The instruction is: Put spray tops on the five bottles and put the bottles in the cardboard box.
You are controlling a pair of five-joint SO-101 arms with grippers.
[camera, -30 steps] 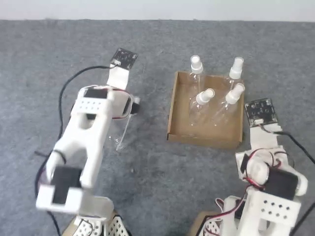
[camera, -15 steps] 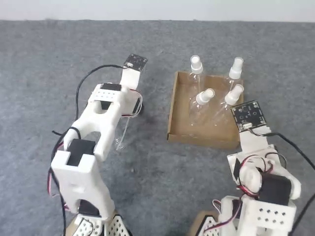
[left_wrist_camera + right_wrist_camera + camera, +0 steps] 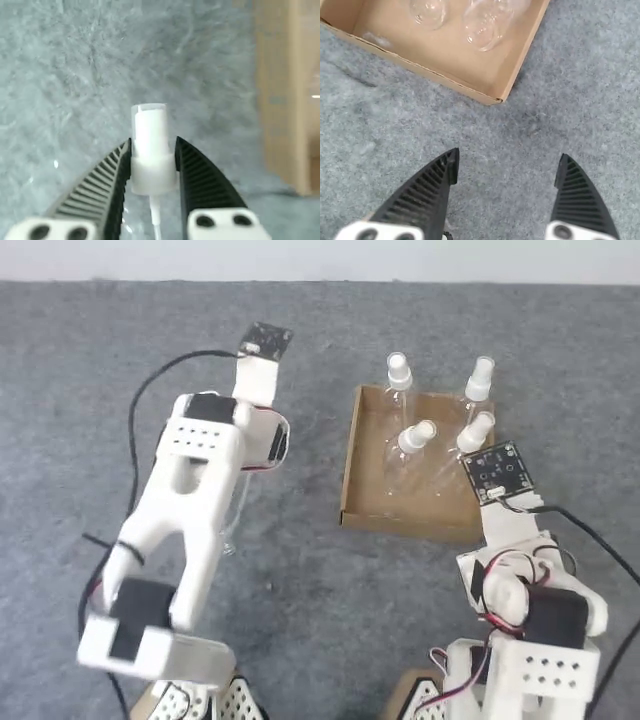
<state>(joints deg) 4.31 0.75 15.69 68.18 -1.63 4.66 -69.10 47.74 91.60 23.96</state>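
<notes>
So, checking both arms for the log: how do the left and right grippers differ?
The left gripper is shut on a white plastic spray top; the right gripper is open and empty. The left is apart from the brown cardboard box, the right just off its corner. Both have black ribbed fingers.

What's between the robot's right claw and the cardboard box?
Nothing but bare grey carpet between the right gripper and the cardboard box, as the right wrist view shows.
</notes>
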